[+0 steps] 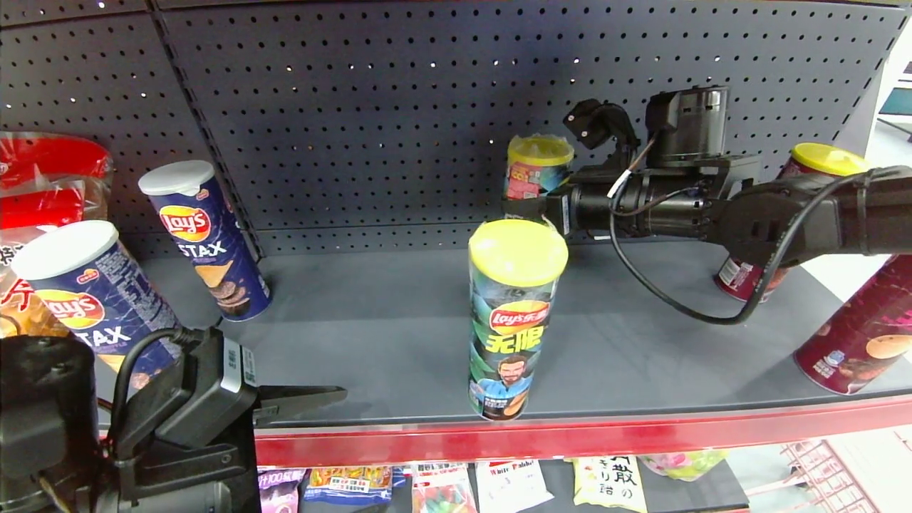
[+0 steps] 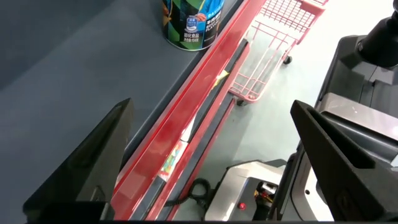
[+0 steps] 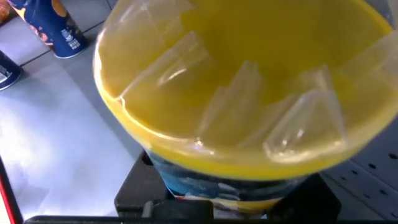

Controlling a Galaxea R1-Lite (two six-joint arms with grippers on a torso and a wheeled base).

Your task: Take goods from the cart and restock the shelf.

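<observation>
Head view: right arm laid level across the grey shelf board [image 1: 370, 335] from 3 o'clock, wrist aimed toward 9 o'clock. Right gripper [image 1: 533, 206] clamped round the middle of the rear yellow-lidded chip tube with red-and-teal wrap [image 1: 536, 167], close to the dark perforated back panel [image 1: 370, 128]. Base of that tube hidden, so no telling whether standing or lifted. Just in front, toward 6 o'clock, the front yellow-lidded green-and-blue chip tube [image 1: 514, 320], upright near the red shelf lip [image 1: 570, 434]. At 9 o'clock, a far white-lidded blue chip tube [image 1: 206, 239] and a near white-lidded blue chip tube [image 1: 92, 299]. At 3 o'clock, a maroon yellow-lidded tube [image 1: 830, 160] behind the arm; at 4 o'clock, a second maroon tube [image 1: 866, 335] at the frame's edge. At 7 o'clock, left gripper [image 1: 320, 395] held low before the shelf lip, one black finger pointing toward 3 o'clock.

Left wrist view: left gripper [image 2: 211, 109] with black fingers [image 2: 93, 168] spread wide, nothing between them, hovering over the red shelf lip [image 2: 186, 112]. Base of the front tube [image 2: 189, 25] standing by the board's edge. Pink wire cart [image 2: 273, 37] on the floor beyond.

Right wrist view: right gripper [image 3: 236, 196] pressed on both sides of the rear tube, just under its translucent yellow lid [image 3: 249, 81]. Grey shelf board [image 3: 62, 137] below.
</observation>
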